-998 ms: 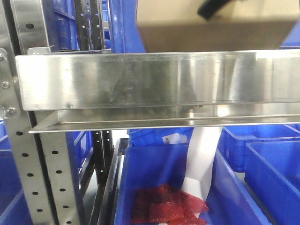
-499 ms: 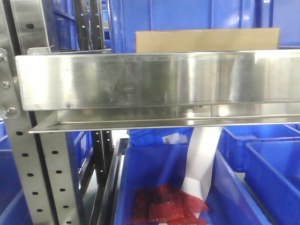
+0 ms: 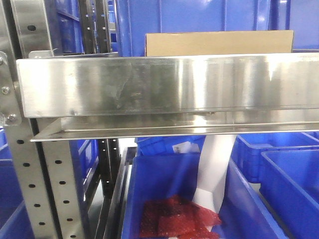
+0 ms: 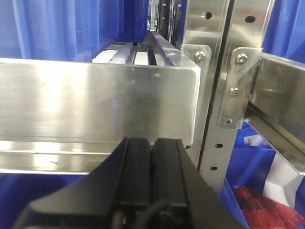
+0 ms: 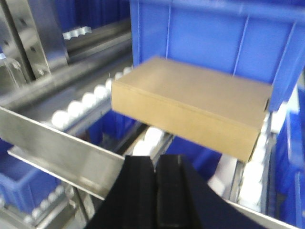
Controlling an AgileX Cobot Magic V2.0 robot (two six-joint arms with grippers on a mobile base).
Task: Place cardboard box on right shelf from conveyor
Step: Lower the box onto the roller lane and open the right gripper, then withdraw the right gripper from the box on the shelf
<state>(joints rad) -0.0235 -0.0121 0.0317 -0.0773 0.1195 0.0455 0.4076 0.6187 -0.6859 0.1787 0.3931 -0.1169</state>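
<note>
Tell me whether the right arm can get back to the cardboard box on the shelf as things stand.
Probably yes. The right hand sits shut and drawn back from the cardboard box, out of the front view, with nothing visible between them. It would have to open first.

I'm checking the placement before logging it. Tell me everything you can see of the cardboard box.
The cardboard box is plain tan-brown, flat, slim, rectangular and unprinted, closed, with a small notch at its right front corner. It lies flat on the shelf's white rollers, behind the steel front lip, which hides its lower part in the front view. A blue bin stands close behind it. Nothing grips it: the right gripper is drawn back from it, jaws together.
</note>
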